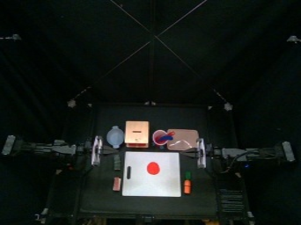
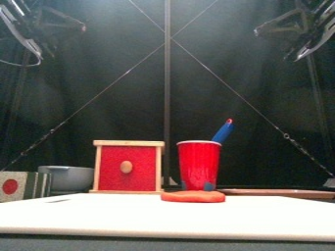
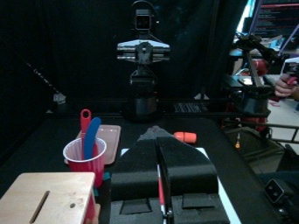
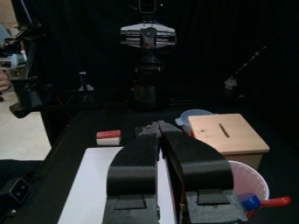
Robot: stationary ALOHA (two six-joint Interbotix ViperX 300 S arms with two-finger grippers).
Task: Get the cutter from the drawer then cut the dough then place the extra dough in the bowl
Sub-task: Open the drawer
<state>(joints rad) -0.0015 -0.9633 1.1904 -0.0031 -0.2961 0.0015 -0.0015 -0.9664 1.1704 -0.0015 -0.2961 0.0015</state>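
Right now both arms are hanging apart over the table's sides, gripping and touching nothing. The left gripper (image 3: pixel 156 133) is showing its 2 jaws pressed together, and so is the right gripper (image 4: pixel 160 129). 1 flat red dough disc (image 1: pixel 153 167) is lying on 1 white cutting board (image 1: pixel 153 186) at the lower centre of the top view. Just above it in that view, 4 things are standing in a row:
- 1 blue-grey bowl (image 1: pixel 114 136)
- 1 pale wooden box with a red drawer front (image 2: pixel 128 167), the drawer sitting shut
- 1 red cup (image 2: pixel 199 165), holding 2 knives: 1 blue toy knife (image 2: pixel 224 129) and 1 red toy knife (image 3: pixel 84 118)
- 1 flat pink tray (image 1: pixel 184 139)

3 toys are flanking the board, 1 small toy food (image 1: pixel 116 183) at its lower left, 1 dark green piece above that one and another toy piece (image 1: pixel 187 185) at its lower right.
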